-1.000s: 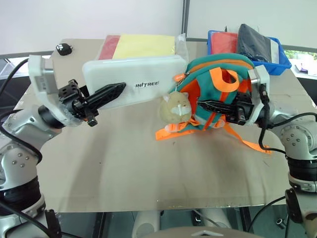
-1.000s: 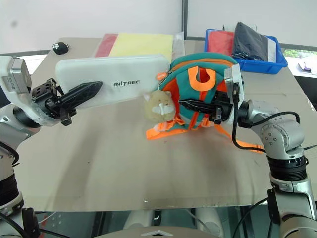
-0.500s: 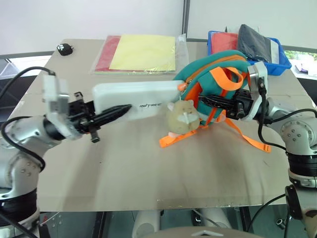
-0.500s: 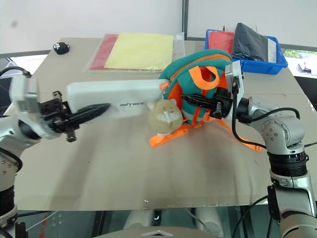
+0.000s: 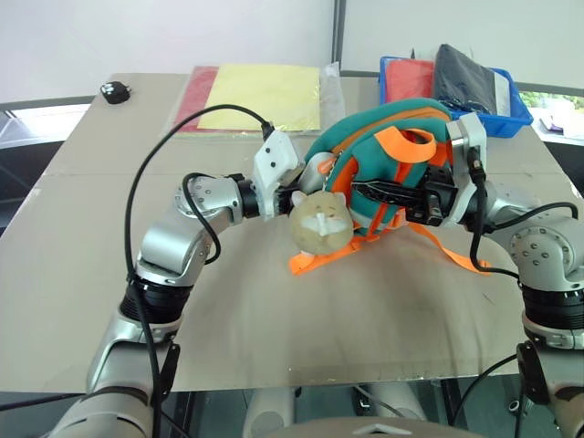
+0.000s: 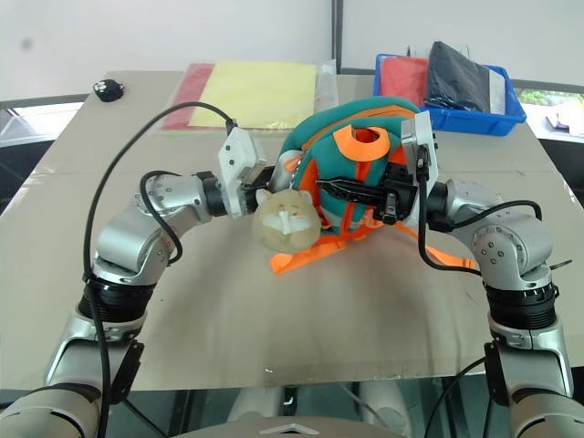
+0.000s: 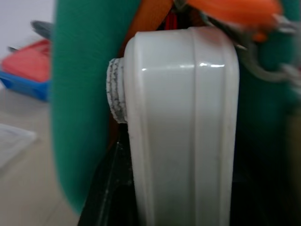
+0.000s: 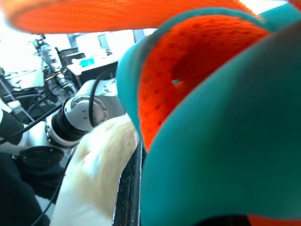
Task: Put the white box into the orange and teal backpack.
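While the small soft orange and teal backpack [image 5: 383,155] is held up off the tan desk [image 5: 274,310], right gripper [image 5: 360,189] jaws clenched on its front, keep the mouth wide, push the slim white plastic box [image 7: 183,127] straight in. Box now mostly inside, a second ago fully out on the left. Left gripper [image 6: 265,182] at opening; jaws' state: cannot tell

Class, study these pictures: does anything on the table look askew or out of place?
Yes. The orange and teal backpack is tipped up off the table, its plush charm dangling, with the white box poking into its opening.
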Robot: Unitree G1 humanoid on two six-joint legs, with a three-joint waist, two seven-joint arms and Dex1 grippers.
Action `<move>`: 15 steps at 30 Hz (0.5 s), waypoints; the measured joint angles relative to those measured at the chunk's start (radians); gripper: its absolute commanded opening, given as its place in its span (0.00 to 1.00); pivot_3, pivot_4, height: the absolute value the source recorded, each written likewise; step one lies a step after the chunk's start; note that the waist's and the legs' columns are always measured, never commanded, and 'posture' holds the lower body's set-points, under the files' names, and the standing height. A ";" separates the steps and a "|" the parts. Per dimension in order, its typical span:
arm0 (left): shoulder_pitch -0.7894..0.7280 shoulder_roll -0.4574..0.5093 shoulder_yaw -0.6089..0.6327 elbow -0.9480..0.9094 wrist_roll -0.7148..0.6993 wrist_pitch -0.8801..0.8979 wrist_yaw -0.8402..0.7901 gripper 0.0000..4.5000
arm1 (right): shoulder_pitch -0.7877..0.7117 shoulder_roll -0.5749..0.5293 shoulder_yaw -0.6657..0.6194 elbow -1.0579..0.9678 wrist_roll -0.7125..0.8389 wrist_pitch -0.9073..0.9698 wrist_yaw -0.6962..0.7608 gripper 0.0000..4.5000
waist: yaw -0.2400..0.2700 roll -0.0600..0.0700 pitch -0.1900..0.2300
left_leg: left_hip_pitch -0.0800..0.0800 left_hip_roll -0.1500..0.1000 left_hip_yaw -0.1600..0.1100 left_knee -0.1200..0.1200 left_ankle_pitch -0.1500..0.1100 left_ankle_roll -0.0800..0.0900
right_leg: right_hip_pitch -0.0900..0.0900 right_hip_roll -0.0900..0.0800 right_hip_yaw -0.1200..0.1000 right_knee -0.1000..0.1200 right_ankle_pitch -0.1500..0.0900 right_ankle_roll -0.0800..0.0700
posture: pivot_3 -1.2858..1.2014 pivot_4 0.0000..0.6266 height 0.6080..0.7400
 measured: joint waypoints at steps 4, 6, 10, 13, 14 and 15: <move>0.094 0.063 0.233 -0.053 -0.278 0.199 -0.005 0.98 | 0.000 0.019 0.019 0.015 -0.069 -0.026 -0.052 0.00 | -0.013 0.000 0.000 | -0.001 0.001 -0.001 -0.001 0.000 0.000 | -0.002 0.000 -0.001 0.001 0.000 0.000 | 0.52 0.24 1.00; 0.138 0.111 0.355 -0.067 -0.453 0.323 0.006 0.98 | 0.003 0.024 0.024 0.022 -0.100 -0.047 -0.065 0.00 | -0.012 0.000 0.000 | -0.001 0.001 -0.001 -0.001 0.000 0.000 | -0.002 0.000 -0.001 0.001 0.000 0.000 | 0.52 0.24 1.00; 0.254 0.211 0.537 -0.067 -0.862 0.567 0.093 0.98 | 0.013 0.038 0.032 0.031 -0.138 -0.075 -0.076 0.00 | -0.004 0.000 0.000 | 0.000 0.001 -0.003 0.001 0.000 0.000 | 0.002 -0.003 -0.003 0.001 0.000 0.001 | 0.52 0.24 1.00; 0.248 0.101 0.470 -0.085 -1.016 0.604 0.325 0.98 | 0.014 0.061 0.036 0.026 -0.138 -0.077 -0.085 0.00 | 0.024 0.000 0.000 | 0.001 -0.002 -0.006 0.005 0.000 0.000 | 0.005 -0.004 -0.005 0.001 0.000 0.001 | 0.52 0.24 1.00; 0.245 0.086 0.455 -0.085 -1.024 0.602 0.349 0.98 | 0.014 0.064 0.037 0.025 -0.137 -0.077 -0.085 0.00 | 0.024 0.000 0.000 | 0.001 -0.002 -0.006 0.006 0.000 0.000 | 0.005 -0.004 -0.005 0.001 0.001 0.001 | 0.52 0.24 1.00; 0.236 0.060 0.432 -0.086 -1.030 0.600 0.395 0.98 | 0.016 0.064 0.038 0.020 -0.136 -0.076 -0.087 0.00 | 0.026 -0.001 0.000 | 0.001 -0.003 -0.006 0.006 0.000 0.000 | 0.006 -0.003 -0.005 0.001 0.001 0.001 | 0.52 0.24 1.00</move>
